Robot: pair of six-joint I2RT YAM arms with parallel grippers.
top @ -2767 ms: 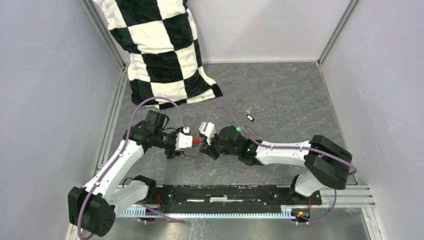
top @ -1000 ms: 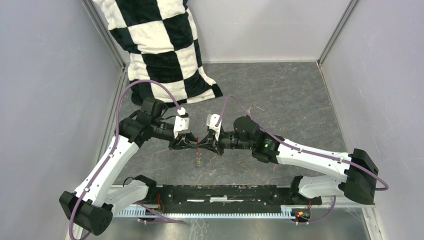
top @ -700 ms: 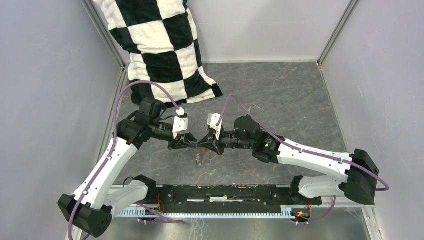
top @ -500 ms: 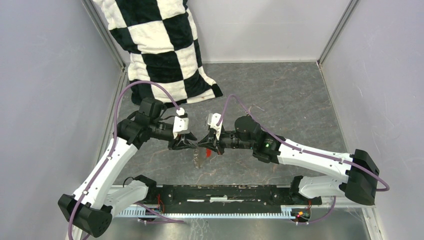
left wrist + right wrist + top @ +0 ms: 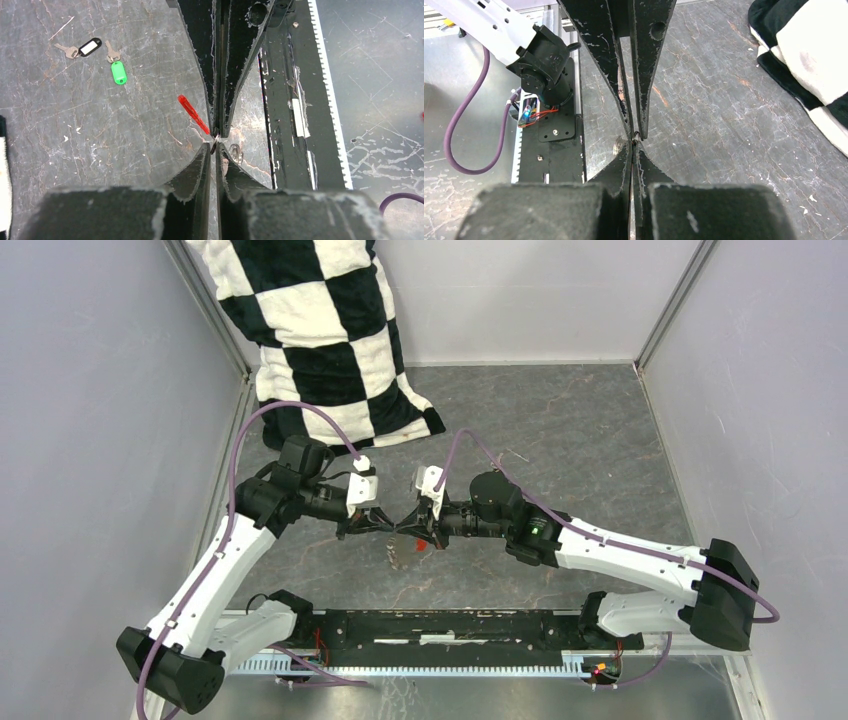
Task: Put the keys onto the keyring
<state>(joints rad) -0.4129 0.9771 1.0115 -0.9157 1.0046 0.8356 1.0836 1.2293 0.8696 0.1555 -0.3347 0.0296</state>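
Both grippers meet tip to tip above the grey floor. My right gripper (image 5: pixel 411 528) (image 5: pixel 634 142) is shut on the keyring, whose red plastic piece (image 5: pixel 421 543) (image 5: pixel 193 114) sticks out beside its fingers. My left gripper (image 5: pixel 389 526) (image 5: pixel 214 148) has closed on the thin metal ring (image 5: pixel 214 146) at its very tips. The keyring's grey-brown strip (image 5: pixel 397 558) dangles below. The keys lie on the floor in the left wrist view, one with a green tag (image 5: pixel 118 73) and one with a black, white-labelled tag (image 5: pixel 89 47). In the top view my right arm hides them.
A black-and-white checkered cushion (image 5: pixel 320 340) (image 5: pixel 809 55) leans in the back left corner. The black base rail (image 5: pixel 460 630) (image 5: pixel 290 100) runs along the near edge. Grey walls close in the floor on three sides.
My left jaws closed onto the ring. The dangling strip swung slightly. Both arms have barely moved over the last second.
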